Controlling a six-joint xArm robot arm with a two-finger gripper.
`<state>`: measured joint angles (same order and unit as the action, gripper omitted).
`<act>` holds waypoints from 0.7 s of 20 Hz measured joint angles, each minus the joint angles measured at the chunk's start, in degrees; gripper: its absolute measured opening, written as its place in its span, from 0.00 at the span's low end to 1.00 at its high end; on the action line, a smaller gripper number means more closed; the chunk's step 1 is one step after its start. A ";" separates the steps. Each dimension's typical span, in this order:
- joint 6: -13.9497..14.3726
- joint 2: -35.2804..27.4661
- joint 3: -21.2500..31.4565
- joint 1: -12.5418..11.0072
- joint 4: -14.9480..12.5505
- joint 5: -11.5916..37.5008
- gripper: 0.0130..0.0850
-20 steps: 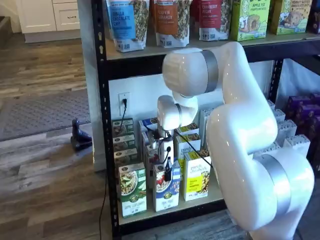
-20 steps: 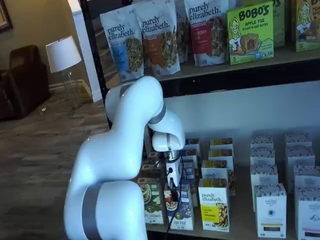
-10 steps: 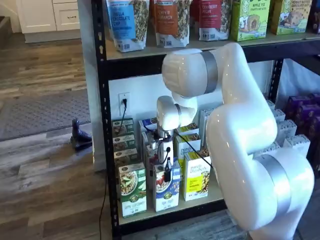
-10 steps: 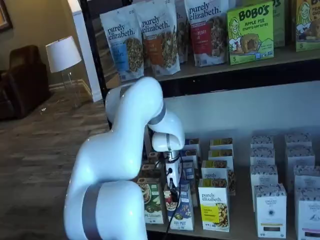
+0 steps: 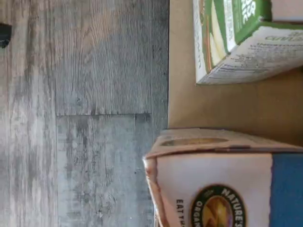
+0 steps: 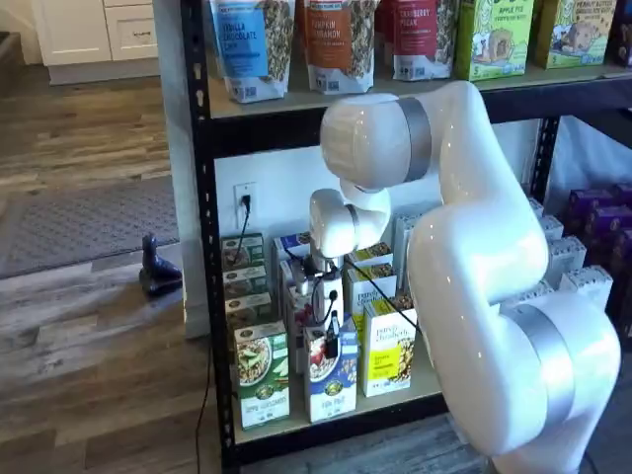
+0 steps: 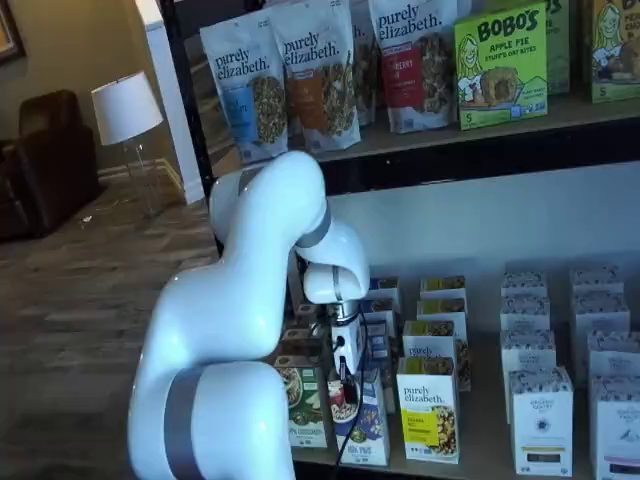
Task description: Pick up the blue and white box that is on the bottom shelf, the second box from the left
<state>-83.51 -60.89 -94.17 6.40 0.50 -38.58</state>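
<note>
The blue and white box [image 6: 332, 380] stands at the front of the bottom shelf [image 6: 296, 423], between a green-and-white carton [image 6: 262, 375] and a yellow carton [image 6: 388, 348]. It shows in both shelf views and leans slightly in a shelf view [image 7: 360, 425]. My gripper [image 6: 333, 344] reaches down onto the box's top, with its black fingers closed on the top edge; it also shows in a shelf view [image 7: 346, 378]. In the wrist view the box's white face, blue part and round logo [image 5: 222, 189] fill the lower right of the frame close up, and no fingers show.
More cartons stand in rows behind the front ones. White boxes [image 7: 540, 430] stand further right on the shelf [image 7: 485, 452]. The upper shelf holds granola bags [image 6: 336, 44]. In the wrist view the green carton [image 5: 236, 42] sits on the shelf board [image 5: 222, 106], beside the grey wood floor [image 5: 85, 113].
The blue and white box has tipped slightly out of line with its neighbours and shifted a little. The arm has barely moved.
</note>
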 joint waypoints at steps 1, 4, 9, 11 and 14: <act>0.08 0.27 0.37 -0.01 -0.11 0.04 0.44; 0.52 1.38 2.00 -0.05 -0.68 0.52 0.44; 0.74 4.40 6.33 -0.11 -1.03 1.85 0.44; 0.50 5.97 8.46 -0.11 -0.74 2.38 0.44; 0.49 8.64 12.01 0.01 -0.59 3.36 0.44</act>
<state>-83.02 -52.24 -82.17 6.41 -0.10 -35.22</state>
